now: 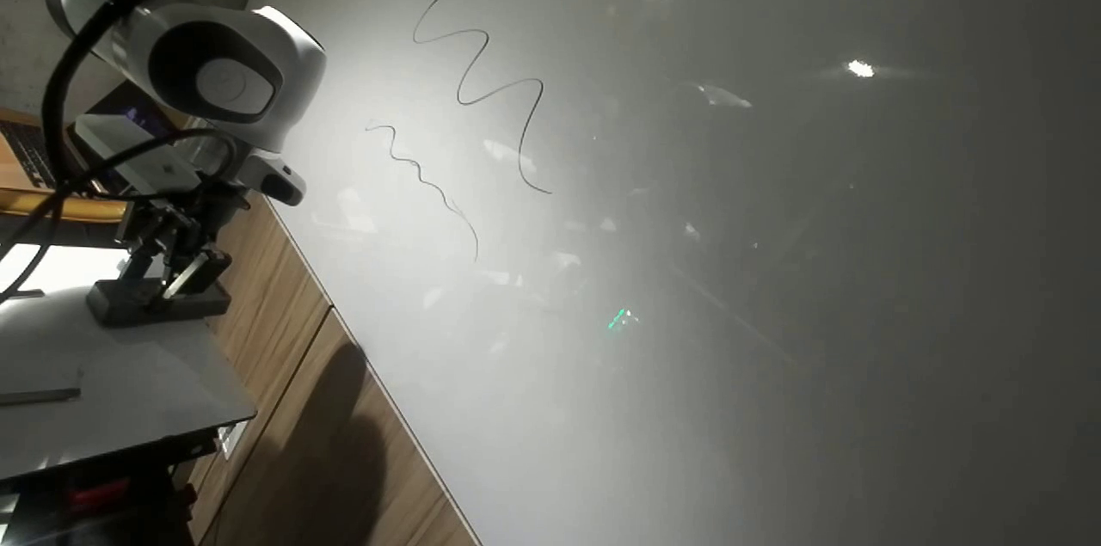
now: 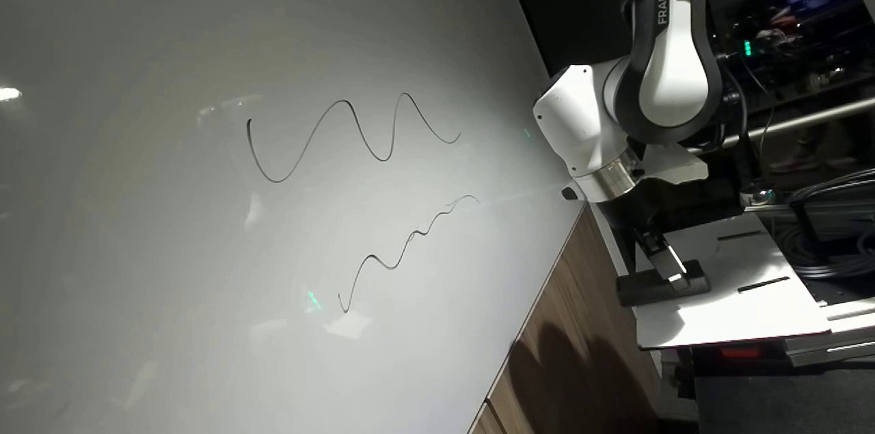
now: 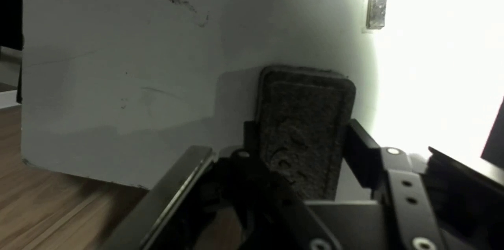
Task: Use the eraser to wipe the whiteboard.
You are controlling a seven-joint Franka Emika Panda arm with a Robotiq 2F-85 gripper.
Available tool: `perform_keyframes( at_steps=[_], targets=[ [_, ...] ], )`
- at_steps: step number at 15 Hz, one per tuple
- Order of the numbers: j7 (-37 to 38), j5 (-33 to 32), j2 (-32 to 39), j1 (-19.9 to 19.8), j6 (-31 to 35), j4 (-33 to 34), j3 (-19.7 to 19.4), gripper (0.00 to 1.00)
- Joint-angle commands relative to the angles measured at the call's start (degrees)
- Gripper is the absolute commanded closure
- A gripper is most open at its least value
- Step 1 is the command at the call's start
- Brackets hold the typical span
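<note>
The eraser is a dark oblong block, seen in both exterior views [image 1: 205, 305] [image 2: 637, 289] and in the wrist view [image 3: 309, 96]. My gripper [image 1: 163, 284] [image 2: 668, 275] [image 3: 302, 137] is closing on it, with a fingertip by each long side. The fingers hide part of its near end. The eraser is at the edge of the small white tabletop [image 1: 129, 374]; whether it touches is unclear. The whiteboard [image 1: 688, 417] [image 2: 171, 324] is a large glossy panel apart from the gripper. Two thin dark squiggly lines show on it in both exterior views.
A wooden panel [image 1: 297, 408] [image 2: 574, 345] lies between tabletop and whiteboard. Black cables [image 1: 64, 82] hang along the arm. A laptop [image 1: 26, 152] is behind the arm. The tabletop has slots or strips, one bright in the wrist view [image 3: 378, 4]. More cables [image 2: 834, 249] lie beyond it.
</note>
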Motion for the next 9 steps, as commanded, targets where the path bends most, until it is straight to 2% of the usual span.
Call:
perform_keyframes(
  at_steps=[1, 6, 9],
  targets=[
    [0.1, -0.6, 0.7, -0.1, 0.3, 1.0, -0.4, 0.7],
    [1.4, -1.2, -6.8, 1.2, -2.5, 1.0, 0.9, 0.7],
    [5.4, -7.3, -15.9, 1.9, -5.4, 2.6, 3.0, 0.7]
  ],
)
